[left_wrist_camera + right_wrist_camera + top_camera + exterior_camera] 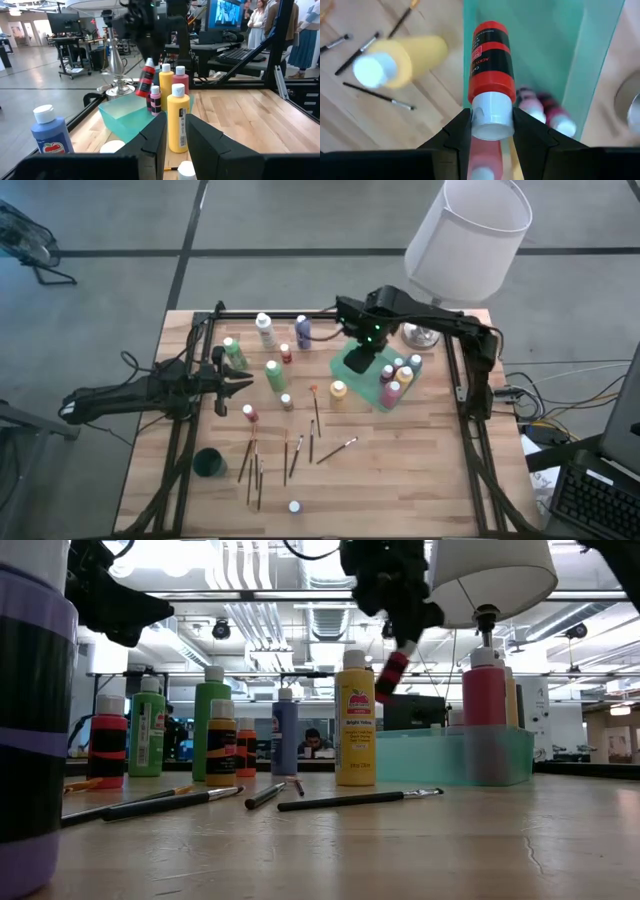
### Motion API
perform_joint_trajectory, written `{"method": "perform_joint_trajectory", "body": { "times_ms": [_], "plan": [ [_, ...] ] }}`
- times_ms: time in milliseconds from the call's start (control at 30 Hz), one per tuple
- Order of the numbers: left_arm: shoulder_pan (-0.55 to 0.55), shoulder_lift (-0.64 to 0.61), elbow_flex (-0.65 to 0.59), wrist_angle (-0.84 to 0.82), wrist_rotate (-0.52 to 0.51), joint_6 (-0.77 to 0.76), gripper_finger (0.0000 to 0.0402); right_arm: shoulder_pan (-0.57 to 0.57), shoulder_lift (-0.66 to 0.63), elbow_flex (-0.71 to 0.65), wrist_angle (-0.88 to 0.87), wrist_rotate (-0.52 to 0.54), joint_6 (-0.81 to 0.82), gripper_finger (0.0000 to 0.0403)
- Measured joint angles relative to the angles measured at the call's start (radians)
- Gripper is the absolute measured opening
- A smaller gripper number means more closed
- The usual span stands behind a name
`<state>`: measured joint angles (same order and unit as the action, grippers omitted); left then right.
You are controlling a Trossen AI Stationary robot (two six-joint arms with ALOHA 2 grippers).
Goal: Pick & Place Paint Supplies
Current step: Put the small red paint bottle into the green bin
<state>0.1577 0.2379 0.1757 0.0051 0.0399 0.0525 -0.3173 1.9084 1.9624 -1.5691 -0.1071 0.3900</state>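
Note:
My right gripper (360, 363) hangs over the translucent green tray (372, 392), shut on a small red paint bottle (391, 672) with a black label. Several bottles (402, 372) stand in the tray's right part. On the table stand a yellow bottle (339, 391), two green ones (274, 373), a white one (265, 330), a blue one (302, 330) and small red ones (250, 413). Thin brushes (296, 455) lie flat toward the near edge. My left gripper (238, 380) waits at the left, level, open, with nothing between its fingers. My right gripper pinches the red bottle's white cap (492, 114) between its two fingers, which point down from above. The bottle hangs below the fingers, cap up and body tilted, lifted clear above the tray (545, 45).
A dark green cup (209, 463) stands near the front left. A lone white-capped bottle (295, 506) sits at the near edge. A lamp with a white shade (468, 235) and a metal foot (422, 334) stands behind the tray. A black frame (462, 380) borders the table.

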Motion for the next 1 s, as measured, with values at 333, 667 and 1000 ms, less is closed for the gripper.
{"method": "perform_joint_trajectory", "body": {
  "times_ms": [333, 667, 1000],
  "plan": [
    [0.0, 0.0, 0.0, 0.001, 0.0, 0.0, 0.0076, 0.042, -0.043, -0.201, -0.003, -0.065, 0.05, 0.011],
    [0.0, 0.0, 0.0, 0.001, 0.0, 0.0, 0.0076, 0.038, -0.043, -0.279, -0.002, -0.069, 0.023, 0.011],
    [0.0, 0.0, 0.0, 0.001, 0.0, 0.0, 0.0076, 0.031, 0.058, -0.292, -0.001, -0.068, -0.057, 0.011]
  ]
}}
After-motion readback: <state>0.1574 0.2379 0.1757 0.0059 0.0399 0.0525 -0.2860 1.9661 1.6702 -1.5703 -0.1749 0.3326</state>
